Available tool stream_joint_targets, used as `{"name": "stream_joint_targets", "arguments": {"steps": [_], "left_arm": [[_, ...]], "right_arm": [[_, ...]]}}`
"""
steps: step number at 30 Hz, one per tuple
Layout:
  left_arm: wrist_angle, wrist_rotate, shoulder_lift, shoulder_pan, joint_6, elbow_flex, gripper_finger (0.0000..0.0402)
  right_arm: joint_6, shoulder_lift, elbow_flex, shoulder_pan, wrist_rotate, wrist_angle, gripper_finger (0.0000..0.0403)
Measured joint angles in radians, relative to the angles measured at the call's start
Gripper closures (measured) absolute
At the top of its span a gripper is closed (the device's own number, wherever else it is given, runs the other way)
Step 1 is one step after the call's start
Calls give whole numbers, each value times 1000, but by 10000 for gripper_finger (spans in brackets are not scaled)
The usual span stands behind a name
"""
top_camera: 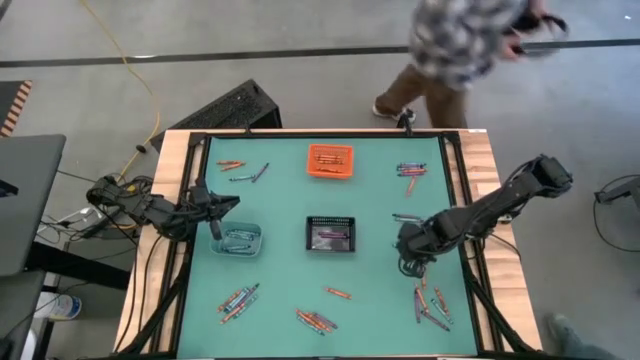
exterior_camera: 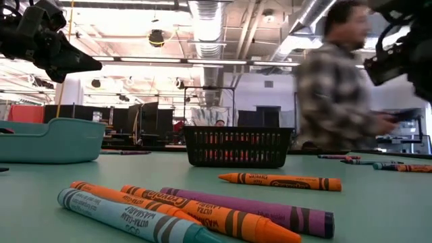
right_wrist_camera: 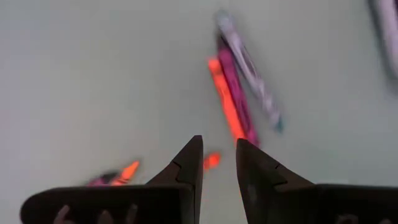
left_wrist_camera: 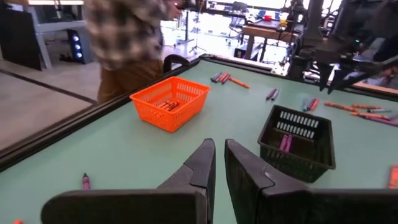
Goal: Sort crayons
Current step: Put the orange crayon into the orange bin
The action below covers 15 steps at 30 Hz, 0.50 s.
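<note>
Crayons lie in loose groups on the green table: near the far left [top_camera: 240,170], the far right [top_camera: 410,170], the near left [top_camera: 238,298], the near middle [top_camera: 316,320] and the near right [top_camera: 430,305]. My left gripper [top_camera: 228,206] hovers above the teal bin [top_camera: 237,239], fingers a narrow gap apart and empty [left_wrist_camera: 219,152]. My right gripper [top_camera: 410,258] hangs open and empty [right_wrist_camera: 217,155] above the table, right of the black bin [top_camera: 330,233]. Below and ahead of it lie an orange [right_wrist_camera: 227,109], a purple [right_wrist_camera: 236,93] and a grey crayon [right_wrist_camera: 249,68].
An orange bin [top_camera: 330,160] with crayons stands at the far middle, and the black bin holds purple crayons [left_wrist_camera: 285,143]. One orange crayon [exterior_camera: 280,181] lies alone near the middle. A person [top_camera: 450,45] stands at the table's far edge.
</note>
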Motion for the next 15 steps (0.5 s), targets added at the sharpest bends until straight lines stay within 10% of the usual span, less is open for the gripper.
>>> {"name": "stream_joint_targets", "arguments": {"steps": [5,15], "left_arm": [[0,6,0,0,3,0,379],[0,6,0,0,5,0,379]], "right_arm": [[387,0,0,74,-27,29,310],[601,1,-75,188,22,101,310]]}}
